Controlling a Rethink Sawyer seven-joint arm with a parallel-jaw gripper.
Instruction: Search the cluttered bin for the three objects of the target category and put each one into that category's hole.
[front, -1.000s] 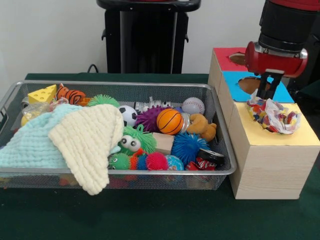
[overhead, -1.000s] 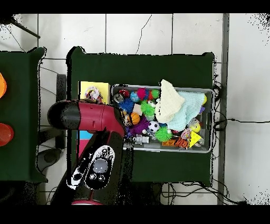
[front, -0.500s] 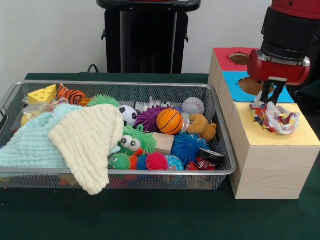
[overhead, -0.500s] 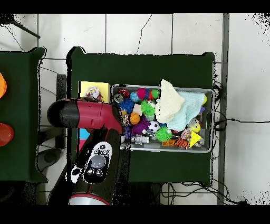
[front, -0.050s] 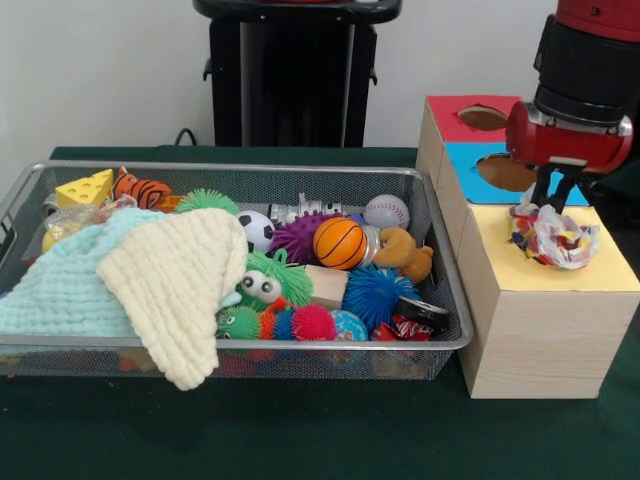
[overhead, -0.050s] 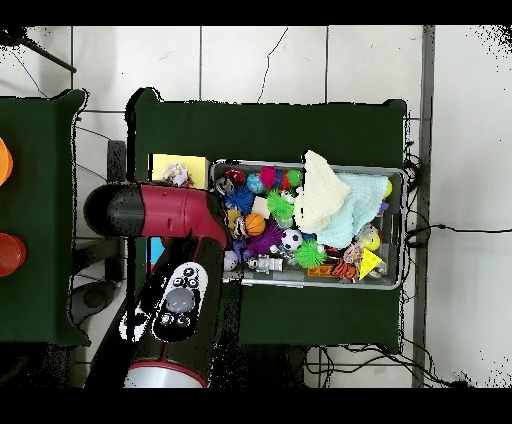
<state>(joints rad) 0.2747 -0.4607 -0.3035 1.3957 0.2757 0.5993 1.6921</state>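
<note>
Right of frame: gripper (front, -0.050s: 557, 200) pushing candy bag (front, -0.050s: 551, 236) into hole in yellow box top (front, -0.050s: 560, 272); wire bin (front, -0.050s: 446, 300) lower left.

The red and black arm (front, -0.050s: 585, 80) is cut off by the top and right edges of the front view. In the overhead view it covers the blue and red tops of the wooden box (overhead, -0.050s: 180, 172), leaving only the yellow end at centre left. The cream cloth (front, -0.050s: 175, 275) and teal cloth (front, -0.050s: 60, 290) bury the wire bin's (front, -0.050s: 440, 345) left contents.
</note>
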